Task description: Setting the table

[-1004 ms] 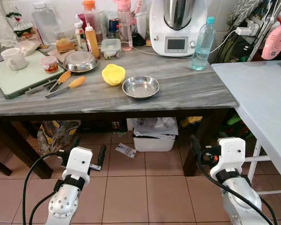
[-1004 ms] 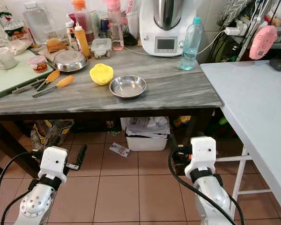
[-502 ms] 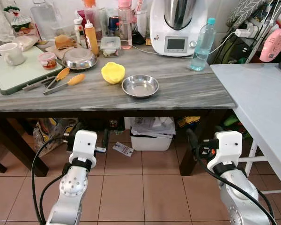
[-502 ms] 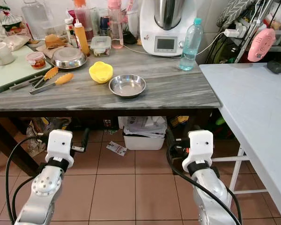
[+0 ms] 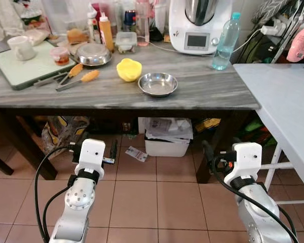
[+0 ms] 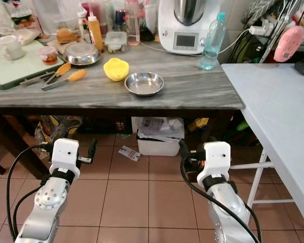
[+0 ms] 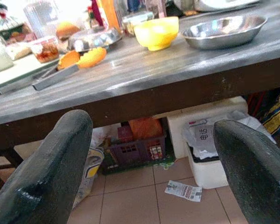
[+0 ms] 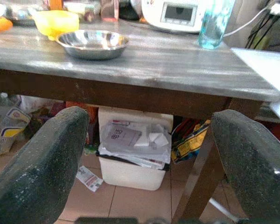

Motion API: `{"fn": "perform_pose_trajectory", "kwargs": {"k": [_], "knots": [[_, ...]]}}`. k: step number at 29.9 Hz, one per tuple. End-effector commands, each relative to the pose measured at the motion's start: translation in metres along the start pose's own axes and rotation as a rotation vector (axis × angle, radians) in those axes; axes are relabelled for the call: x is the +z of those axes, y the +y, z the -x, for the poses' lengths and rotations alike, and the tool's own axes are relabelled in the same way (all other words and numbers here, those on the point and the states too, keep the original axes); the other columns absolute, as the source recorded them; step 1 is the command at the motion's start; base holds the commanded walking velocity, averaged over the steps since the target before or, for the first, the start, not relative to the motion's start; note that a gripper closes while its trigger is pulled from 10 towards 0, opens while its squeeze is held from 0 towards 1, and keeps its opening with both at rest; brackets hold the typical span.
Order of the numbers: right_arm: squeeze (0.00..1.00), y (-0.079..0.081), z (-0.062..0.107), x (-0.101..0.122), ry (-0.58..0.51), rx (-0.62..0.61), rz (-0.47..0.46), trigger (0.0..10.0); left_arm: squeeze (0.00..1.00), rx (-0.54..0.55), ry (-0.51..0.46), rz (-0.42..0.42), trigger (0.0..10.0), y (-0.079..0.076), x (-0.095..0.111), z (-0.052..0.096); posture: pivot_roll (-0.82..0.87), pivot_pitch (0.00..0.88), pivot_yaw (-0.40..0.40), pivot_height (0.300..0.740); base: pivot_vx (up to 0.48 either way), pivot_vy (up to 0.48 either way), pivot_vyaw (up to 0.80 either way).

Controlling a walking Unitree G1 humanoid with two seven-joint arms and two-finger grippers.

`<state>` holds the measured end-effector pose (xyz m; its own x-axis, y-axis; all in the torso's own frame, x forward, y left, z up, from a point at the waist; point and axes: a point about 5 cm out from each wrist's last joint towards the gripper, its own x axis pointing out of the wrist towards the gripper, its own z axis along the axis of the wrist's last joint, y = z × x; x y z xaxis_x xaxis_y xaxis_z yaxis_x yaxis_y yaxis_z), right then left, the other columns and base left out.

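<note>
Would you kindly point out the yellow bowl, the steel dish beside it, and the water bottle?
yellow bowl point(image 5: 128, 69), left eye view, on its rim.
steel dish point(image 5: 157, 84), left eye view, on its inner base.
water bottle point(image 5: 226, 38), left eye view, on its body.

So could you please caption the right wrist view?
Open right gripper below the table edge, facing a steel bowl.

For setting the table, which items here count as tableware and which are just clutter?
Likely for the job:
steel bowl
yellow bowl
white mug
tongs

Just lying about:
water bottle
kitchen machine
sauce bottle
white bin under the table
pink fan
</note>
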<state>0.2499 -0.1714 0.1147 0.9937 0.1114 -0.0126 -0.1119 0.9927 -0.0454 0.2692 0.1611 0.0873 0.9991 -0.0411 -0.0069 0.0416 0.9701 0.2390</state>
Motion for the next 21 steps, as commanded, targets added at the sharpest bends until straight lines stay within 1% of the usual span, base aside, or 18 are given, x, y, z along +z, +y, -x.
{"fn": "perform_pose_trajectory", "kwargs": {"k": [1, 13, 16, 19, 21], "knots": [[0.00, -0.0011, -0.0007, -0.0007, 0.005, -0.004, -0.004, 10.0, 0.00, 0.004, 0.000, 0.002, 10.0, -0.0002, 0.0017, -0.0027, -0.10, 0.000, 0.000, 0.740, -0.289, 0.000, 0.00], [0.00, -0.0045, -0.0049, 0.0034, -0.009, -0.007, 0.009, 10.0, 0.00, 0.002, -0.005, 0.008, 10.0, -0.0036, 0.0020, -0.0080, -0.11, 0.000, -0.001, 0.740, -0.288, 0.000, 0.00], [0.00, -0.0036, -0.0043, 0.0034, -0.011, -0.009, 0.010, 10.0, 0.00, -0.006, -0.019, 0.000, 10.0, -0.0045, 0.0030, -0.0090, -0.11, 0.000, 0.001, 0.740, 0.000, 0.000, 0.00], [0.00, -0.0023, -0.0043, 0.0033, -0.012, -0.008, 0.009, 10.0, 0.00, -0.055, -0.031, 0.035, 10.0, -0.0073, 0.0041, -0.0098, -0.11, 0.000, 0.004, 0.740, 0.000, 0.000, 0.00], [0.00, -0.0025, -0.0062, 0.0035, -0.015, -0.008, 0.010, 10.0, 0.00, -0.051, -0.034, 0.026, 10.0, -0.0072, 0.0047, -0.0113, -0.11, 0.000, 0.006, 0.740, 0.000, 0.000, 0.00]]}}
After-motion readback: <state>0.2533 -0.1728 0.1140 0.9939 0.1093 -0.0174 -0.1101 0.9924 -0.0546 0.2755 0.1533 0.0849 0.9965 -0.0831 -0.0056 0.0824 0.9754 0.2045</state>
